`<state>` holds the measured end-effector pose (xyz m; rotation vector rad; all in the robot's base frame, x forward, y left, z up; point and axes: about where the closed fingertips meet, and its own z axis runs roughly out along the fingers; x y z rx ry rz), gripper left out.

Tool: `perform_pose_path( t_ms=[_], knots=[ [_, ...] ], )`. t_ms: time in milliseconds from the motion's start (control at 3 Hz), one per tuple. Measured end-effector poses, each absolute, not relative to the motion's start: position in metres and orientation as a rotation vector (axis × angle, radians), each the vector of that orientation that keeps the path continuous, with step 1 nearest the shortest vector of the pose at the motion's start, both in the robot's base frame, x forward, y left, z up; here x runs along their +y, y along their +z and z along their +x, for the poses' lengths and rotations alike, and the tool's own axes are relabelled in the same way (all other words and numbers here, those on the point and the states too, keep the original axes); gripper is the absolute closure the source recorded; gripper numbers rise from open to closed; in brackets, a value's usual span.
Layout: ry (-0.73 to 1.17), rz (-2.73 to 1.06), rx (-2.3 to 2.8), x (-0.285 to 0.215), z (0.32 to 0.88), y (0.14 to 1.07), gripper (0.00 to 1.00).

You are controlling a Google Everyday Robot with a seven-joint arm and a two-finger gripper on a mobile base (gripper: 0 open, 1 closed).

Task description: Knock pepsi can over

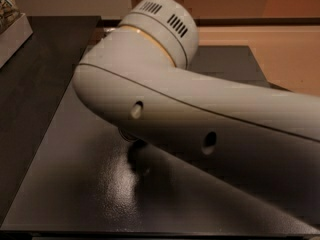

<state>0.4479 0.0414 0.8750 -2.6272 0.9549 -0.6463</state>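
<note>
My white arm (200, 109) fills most of the camera view and reaches across the dark table (75, 184). The pepsi can is not in sight; it is hidden behind the arm or out of view. The gripper is also out of sight, somewhere beyond the arm's bulk. A small dark round piece (129, 134) peeks out under the arm's lower edge, just above the table; I cannot tell what it is.
A white box (12, 31) stands at the far left on a darker surface. The table's left edge runs diagonally from the top centre to the bottom left. An orange-brown floor (290, 44) lies behind at the upper right.
</note>
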Motion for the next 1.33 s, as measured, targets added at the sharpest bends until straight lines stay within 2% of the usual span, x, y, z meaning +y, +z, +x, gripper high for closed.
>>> perform_pose_path(
  t_ms=[667, 1000, 1333],
  knots=[
    [-0.667, -2.683, 0.897, 0.044, 0.440, 0.860, 0.13],
    [-0.632, -2.710, 0.880, 0.046, 0.438, 0.854, 0.00],
    [-0.631, -2.710, 0.880, 0.046, 0.438, 0.854, 0.00]
  ],
)
